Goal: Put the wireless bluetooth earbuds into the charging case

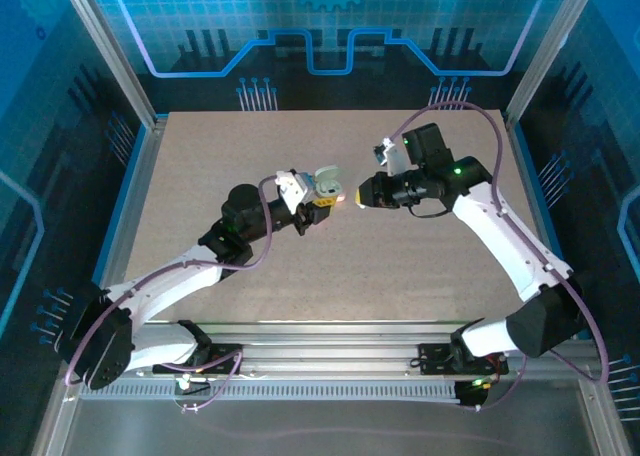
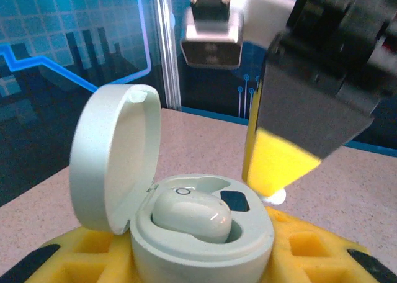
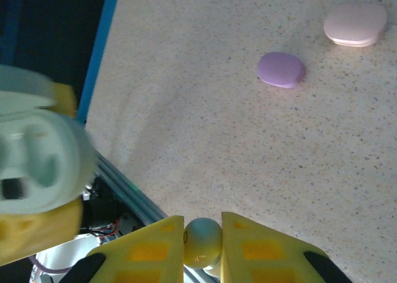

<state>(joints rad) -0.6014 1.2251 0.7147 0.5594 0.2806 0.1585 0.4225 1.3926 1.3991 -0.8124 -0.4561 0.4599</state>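
My left gripper (image 1: 320, 200) (image 2: 205, 261) is shut on a pale mint-white charging case (image 2: 248, 246) (image 1: 328, 182) (image 3: 34, 165), held above the middle of the table. Its lid (image 2: 115, 156) stands open to the back. One matching earbud (image 2: 192, 215) lies in the left well. The well beside it (image 2: 234, 200), with a dark contact patch, holds nothing. My right gripper (image 1: 360, 196) (image 3: 203, 241) is shut on a second mint-white earbud (image 3: 203, 238). Its yellow fingers (image 2: 279, 162) hang just right of and above the case, the earbud's tip (image 2: 276, 197) poking out below them.
A closed purple oval case (image 3: 281, 69) and a closed pink oval case (image 3: 355, 24) lie on the speckled tabletop (image 3: 217, 121). Aluminium frame posts (image 1: 110, 51) and blue printed walls surround the table. The rail at the near edge (image 1: 330, 341) runs between the arm bases.
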